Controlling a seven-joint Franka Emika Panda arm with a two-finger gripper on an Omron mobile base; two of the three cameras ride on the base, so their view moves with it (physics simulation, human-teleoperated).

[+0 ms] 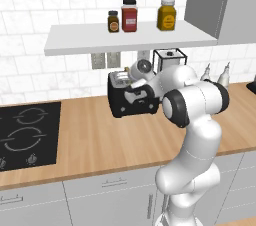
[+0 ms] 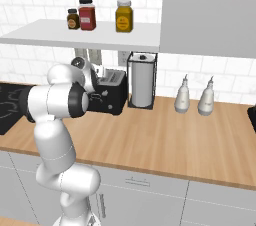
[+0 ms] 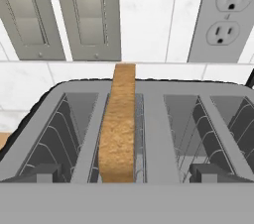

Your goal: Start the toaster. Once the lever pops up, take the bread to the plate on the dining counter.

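The black toaster (image 1: 120, 106) with its silvery top (image 3: 149, 119) stands on the wood wall counter under the shelf, and also appears in the right base view (image 2: 114, 95). The bread (image 3: 119, 129), a tan slice, stands on edge in the second slot from the left, its upper edge above the toaster's top. My gripper (image 3: 126, 173) hangs open just above the toaster's front side, one dark fingertip (image 3: 43, 172) to each side of the slice, touching nothing. From the left base view the hand (image 1: 134, 95) covers the toaster's right half. The plate and the dining counter are out of view.
A wire-framed paper-towel holder (image 2: 142, 82) stands right beside the toaster, with two pale bottles (image 2: 182, 95) further right. A black hob (image 1: 27, 132) lies to the left. The shelf (image 1: 130, 37) with three jars hangs close overhead. Switches and a socket (image 3: 225, 15) are on the wall behind.
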